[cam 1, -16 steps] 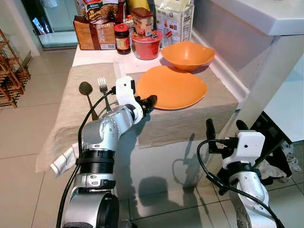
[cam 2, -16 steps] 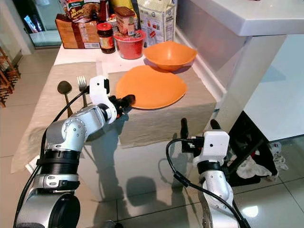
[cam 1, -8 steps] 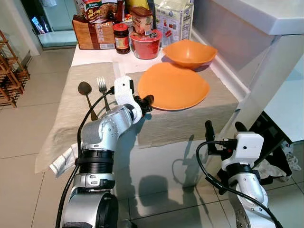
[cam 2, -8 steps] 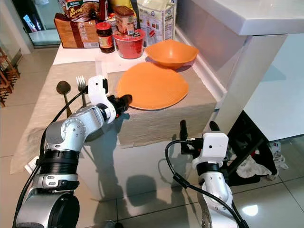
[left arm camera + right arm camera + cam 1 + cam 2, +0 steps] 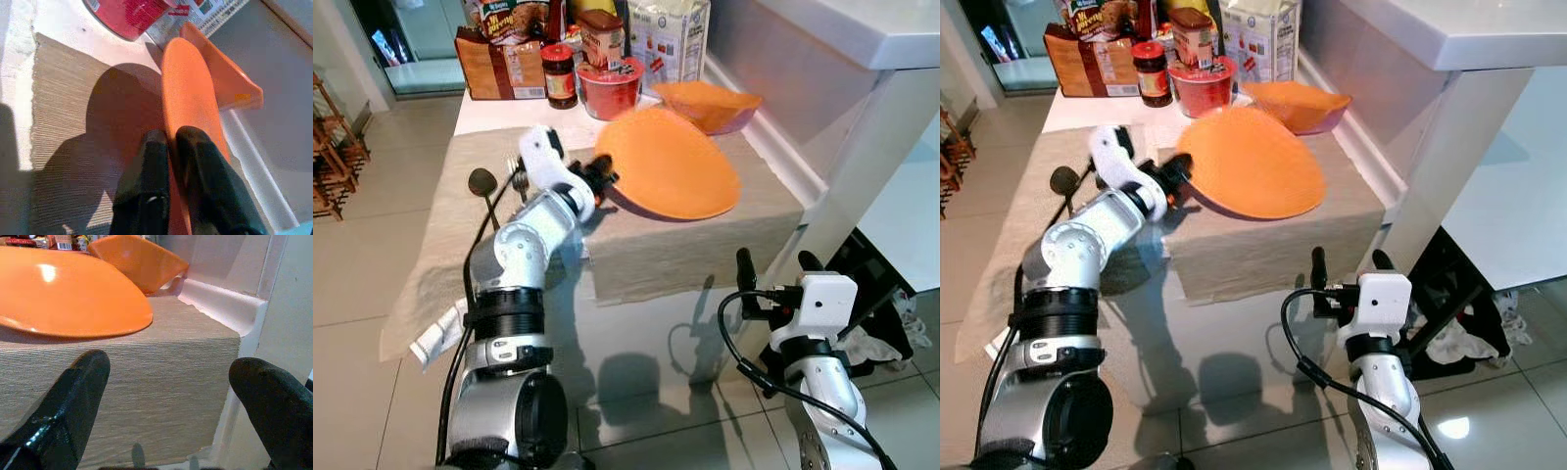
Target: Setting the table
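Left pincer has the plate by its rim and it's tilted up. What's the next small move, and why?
Probably lift a little higher, then carry it toward the robot's left. The left pincer is shut on the orange plate, whose far edge rests on the beige cloth next to the orange bowl; dragging could bunch the cloth.

You have one orange plate (image 5: 671,162) and one orange bowl (image 5: 710,102) behind it. Left of the plate: one spoon (image 5: 483,185), one fork (image 5: 516,176). Behind the plate: one red tub (image 5: 608,89), one jar (image 5: 558,73).
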Motion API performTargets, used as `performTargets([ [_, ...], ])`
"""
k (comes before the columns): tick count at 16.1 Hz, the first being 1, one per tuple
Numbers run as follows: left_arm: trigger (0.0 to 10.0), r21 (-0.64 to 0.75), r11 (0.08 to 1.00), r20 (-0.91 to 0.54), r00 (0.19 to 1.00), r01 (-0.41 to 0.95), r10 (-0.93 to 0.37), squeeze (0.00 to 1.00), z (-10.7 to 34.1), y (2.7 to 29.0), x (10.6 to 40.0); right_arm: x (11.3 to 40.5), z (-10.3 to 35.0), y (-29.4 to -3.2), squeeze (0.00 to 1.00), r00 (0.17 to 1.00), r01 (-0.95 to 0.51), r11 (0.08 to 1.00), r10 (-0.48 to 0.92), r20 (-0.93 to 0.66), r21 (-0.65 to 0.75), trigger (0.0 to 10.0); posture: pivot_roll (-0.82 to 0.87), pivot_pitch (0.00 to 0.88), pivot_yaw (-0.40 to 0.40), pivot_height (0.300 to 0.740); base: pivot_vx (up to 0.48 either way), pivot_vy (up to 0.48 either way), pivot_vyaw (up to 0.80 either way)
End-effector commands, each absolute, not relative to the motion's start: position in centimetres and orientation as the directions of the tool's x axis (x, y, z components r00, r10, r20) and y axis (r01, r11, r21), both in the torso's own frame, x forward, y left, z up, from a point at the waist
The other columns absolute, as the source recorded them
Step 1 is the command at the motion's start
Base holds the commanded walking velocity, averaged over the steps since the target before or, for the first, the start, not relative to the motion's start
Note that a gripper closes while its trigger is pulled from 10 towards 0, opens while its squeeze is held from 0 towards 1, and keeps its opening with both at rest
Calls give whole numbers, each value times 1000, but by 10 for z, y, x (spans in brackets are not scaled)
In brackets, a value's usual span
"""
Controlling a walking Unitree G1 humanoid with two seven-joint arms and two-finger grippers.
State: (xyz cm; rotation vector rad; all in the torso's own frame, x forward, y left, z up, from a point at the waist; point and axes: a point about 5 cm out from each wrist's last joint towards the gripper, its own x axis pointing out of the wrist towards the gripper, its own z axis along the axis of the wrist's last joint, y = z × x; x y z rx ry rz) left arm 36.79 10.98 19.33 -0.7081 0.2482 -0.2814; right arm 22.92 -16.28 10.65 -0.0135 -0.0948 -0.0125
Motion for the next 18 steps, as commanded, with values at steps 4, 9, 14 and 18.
performTargets([
  [4,0,-670,716,-62,946,198,-319,0,209,113,370,233,111,-164,0,993,21,1000,-19,113,-16,10000,-2,0,45,740,0,0,0],
  [9,0,-639,732,-27,945,235,-327,0,218,120,367,242,124,-170,0,987,38,998,-45,154,51,10000,-1,0,45,740,0,0,0],
  [14,0,-629,698,126,931,341,-342,0,257,127,362,255,140,-174,0,979,5,993,-28,201,115,10000,16,0,39,740,0,0,0],
  [18,0,-643,667,171,919,376,-354,0,268,124,359,264,151,-170,0,972,-84,966,26,232,244,10000,19,0,38,740,0,0,0],
])
